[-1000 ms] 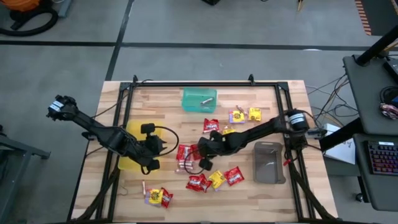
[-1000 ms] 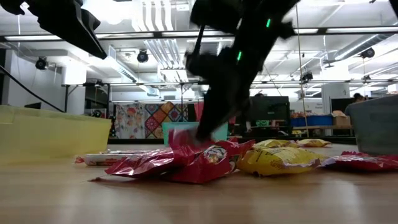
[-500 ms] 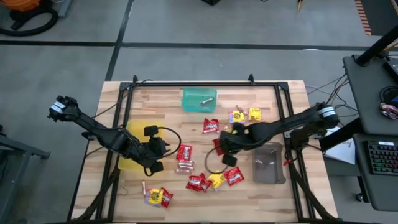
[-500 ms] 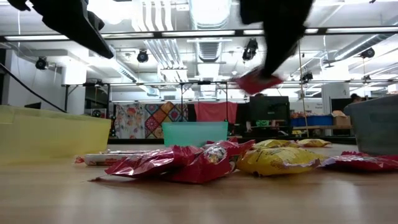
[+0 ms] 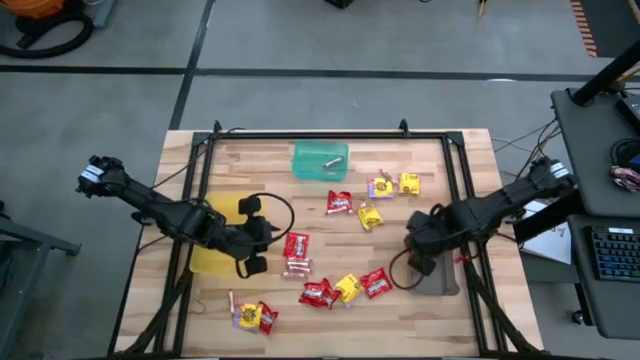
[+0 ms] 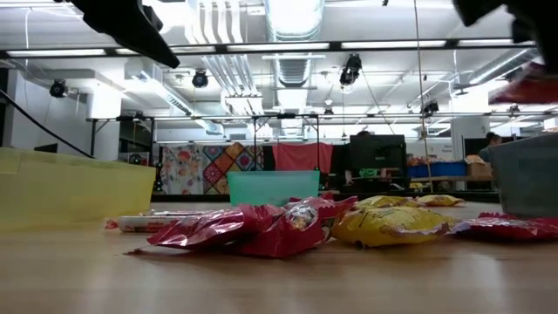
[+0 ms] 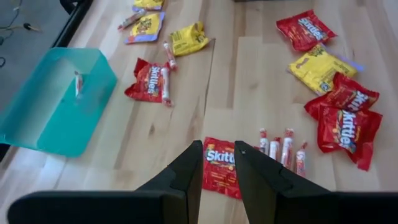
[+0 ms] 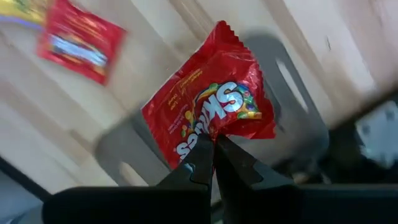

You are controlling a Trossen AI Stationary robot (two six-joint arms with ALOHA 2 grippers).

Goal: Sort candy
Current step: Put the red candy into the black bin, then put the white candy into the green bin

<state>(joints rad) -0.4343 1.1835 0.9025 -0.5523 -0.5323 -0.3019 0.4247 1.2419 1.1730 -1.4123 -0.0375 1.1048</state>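
Right hand (image 8: 213, 144) pinched on red packet (image 8: 208, 118) above grey tray (image 8: 298, 118), left hand (image 7: 217, 163) part-open, empty, over counter (image 7: 249, 93)

Lighting's bright and even, coming off the long ceiling strip lights (image 6: 288, 44), so the pale wooden table (image 5: 330, 205) only shows soft shadows under the arms. Low view catches glare on the crinkly shiny red candy packets (image 6: 253, 228). Right wrist view is smeared with motion blur behind the red packet (image 8: 208, 121).

Wooden table (image 5: 270, 165): candy (image 5: 347, 288) scattered; yellow tray (image 5: 207, 255), green tray (image 5: 320, 160), grey tray (image 5: 440, 280).
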